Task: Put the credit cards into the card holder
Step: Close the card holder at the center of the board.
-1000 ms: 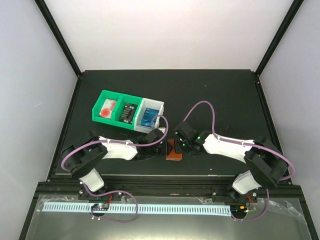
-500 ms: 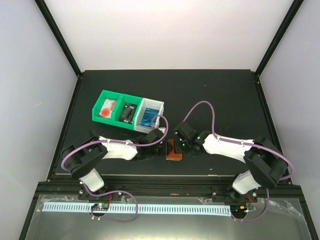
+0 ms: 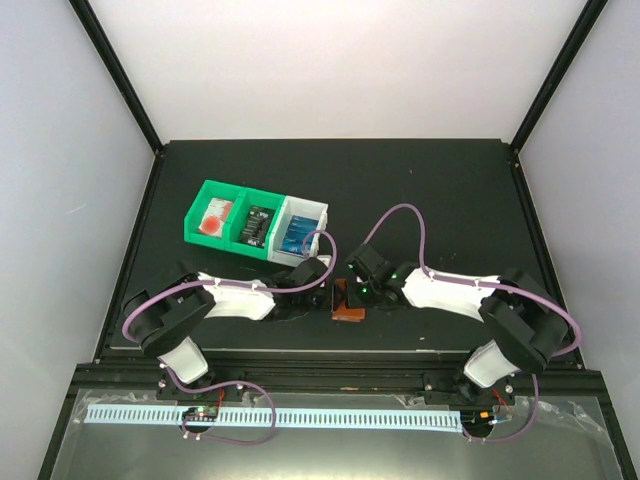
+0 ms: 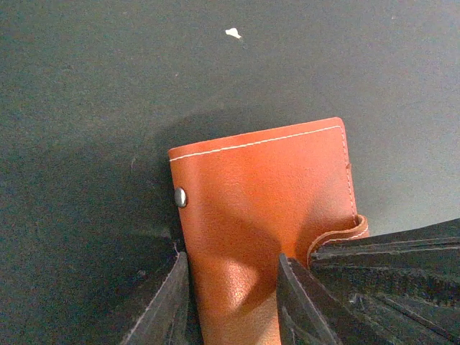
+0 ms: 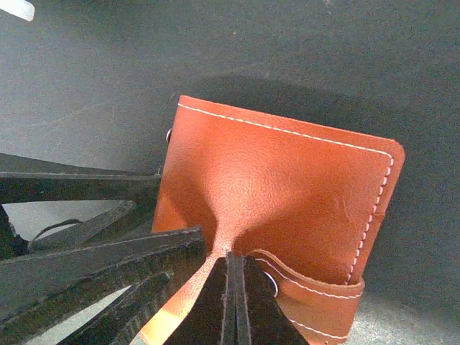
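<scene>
The brown card holder [image 3: 349,312] lies near the front edge between both grippers. In the left wrist view my left gripper [image 4: 233,259] is part closed over the near end of the card holder [image 4: 259,180], one finger at its left edge and one on its cover. My right gripper [image 5: 231,255] is shut, its tips at the cover [image 5: 287,180] beside the snap tab [image 5: 316,295]. The credit cards sit in the bins: red/white [image 3: 213,218], black [image 3: 258,226], blue [image 3: 295,233].
Two green bins [image 3: 203,196] and a white bin [image 3: 312,210] stand in a row at the left middle of the black table. Both arms [image 3: 235,298] [image 3: 450,290] reach inward along the front edge. A white speck [image 4: 233,32] lies beyond the holder.
My right gripper has closed at the holder's cover and shifted slightly left. The left gripper and the cards have not moved.
</scene>
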Action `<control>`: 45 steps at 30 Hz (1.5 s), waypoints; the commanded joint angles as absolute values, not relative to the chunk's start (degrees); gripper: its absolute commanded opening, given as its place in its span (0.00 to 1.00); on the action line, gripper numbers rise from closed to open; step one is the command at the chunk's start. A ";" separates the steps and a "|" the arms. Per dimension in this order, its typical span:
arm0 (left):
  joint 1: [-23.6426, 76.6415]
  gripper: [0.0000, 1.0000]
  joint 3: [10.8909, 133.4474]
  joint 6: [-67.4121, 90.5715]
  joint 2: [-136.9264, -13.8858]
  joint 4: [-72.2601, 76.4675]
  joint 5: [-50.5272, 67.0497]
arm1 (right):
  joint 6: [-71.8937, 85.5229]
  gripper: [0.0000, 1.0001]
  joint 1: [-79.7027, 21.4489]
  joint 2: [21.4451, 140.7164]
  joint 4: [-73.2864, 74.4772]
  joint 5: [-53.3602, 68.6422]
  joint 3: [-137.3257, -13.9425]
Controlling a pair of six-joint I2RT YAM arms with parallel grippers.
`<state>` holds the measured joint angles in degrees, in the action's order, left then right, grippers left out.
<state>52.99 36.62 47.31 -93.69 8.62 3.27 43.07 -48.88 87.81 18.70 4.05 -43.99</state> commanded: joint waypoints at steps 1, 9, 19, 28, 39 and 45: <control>53.26 0.36 34.37 47.02 -95.80 -0.28 5.27 | 44.63 0.01 -48.89 88.23 18.78 3.83 -41.98; 53.26 0.36 34.28 47.00 -95.80 -0.39 5.27 | 45.91 0.01 -48.89 87.95 16.40 3.34 -40.12; 53.27 0.36 34.28 47.02 -95.50 -0.72 5.09 | 43.46 0.12 -48.95 85.25 16.17 2.65 -43.62; 53.26 0.36 34.28 47.22 -95.18 -0.71 5.25 | 42.80 0.18 -48.94 78.04 18.26 -1.64 -43.18; 53.26 0.36 34.31 47.33 -95.45 -0.45 5.64 | 45.18 0.12 -48.90 82.39 21.71 -3.04 -42.99; 53.26 0.36 34.36 47.22 -95.54 -0.60 5.63 | 44.67 0.12 -48.91 84.37 19.78 -1.16 -43.23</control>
<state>52.99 36.62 47.18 -93.67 8.56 3.29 44.51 -48.86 83.31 21.37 -1.96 -42.37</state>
